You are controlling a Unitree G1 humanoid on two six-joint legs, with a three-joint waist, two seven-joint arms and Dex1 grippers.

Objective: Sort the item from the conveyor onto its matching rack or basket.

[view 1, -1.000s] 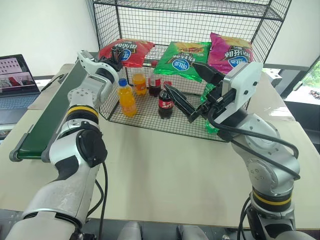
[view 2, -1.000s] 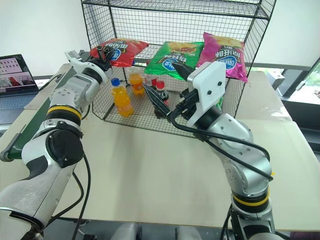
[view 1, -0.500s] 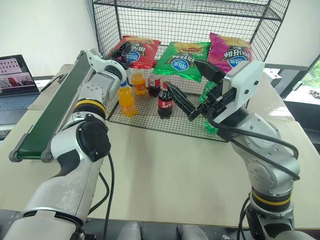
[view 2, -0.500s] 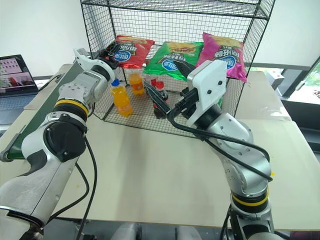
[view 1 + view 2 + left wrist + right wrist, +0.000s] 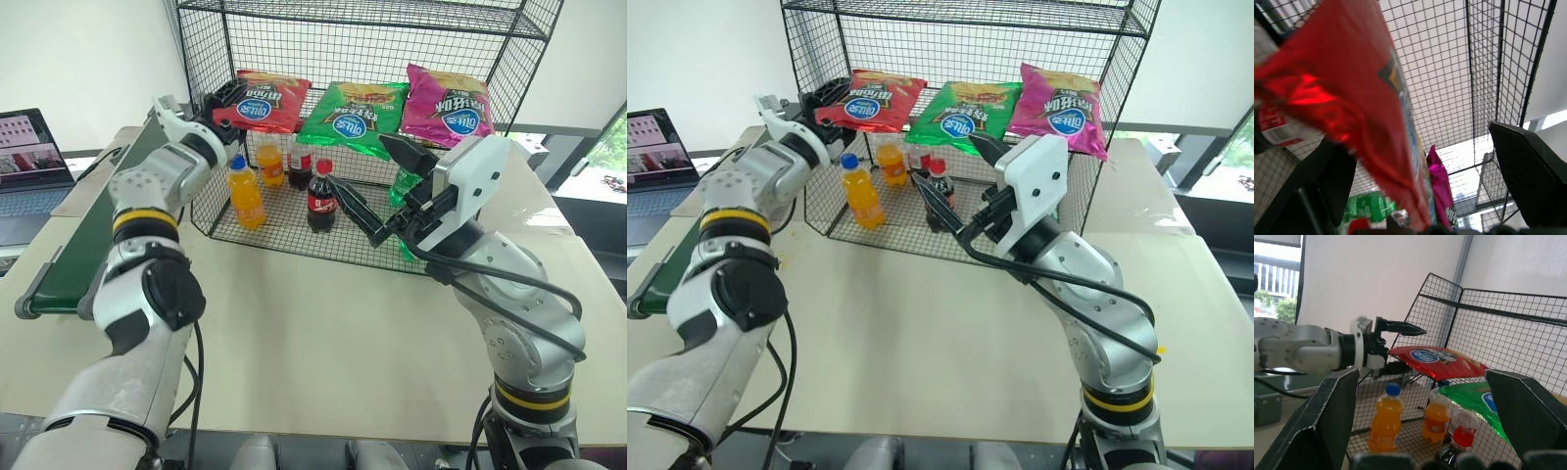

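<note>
The red chip bag (image 5: 265, 101) lies on the middle shelf of the black wire rack (image 5: 323, 44), at its left end. My left gripper (image 5: 223, 101) is open at the bag's left edge, one finger above it and one below, as the right wrist view shows (image 5: 1400, 327). In the left wrist view the red bag (image 5: 1352, 107) runs between the two spread fingers (image 5: 1528, 171). My right gripper (image 5: 377, 186) hangs open and empty in front of the rack's lower cage. The dark-green conveyor (image 5: 88, 230) runs along the table's left side with nothing on it.
A green chip bag (image 5: 355, 116) and a magenta one (image 5: 446, 106) lie on the same shelf to the right. Orange drink bottles (image 5: 245, 193), a cola bottle (image 5: 318, 196) and a green bottle (image 5: 407, 186) stand in the cage below. A laptop (image 5: 34, 147) sits far left.
My left gripper pushed the red bag further onto the shelf, then opened and drew back a little to the left. The bag now rests on the shelf. The right arm stayed put.
</note>
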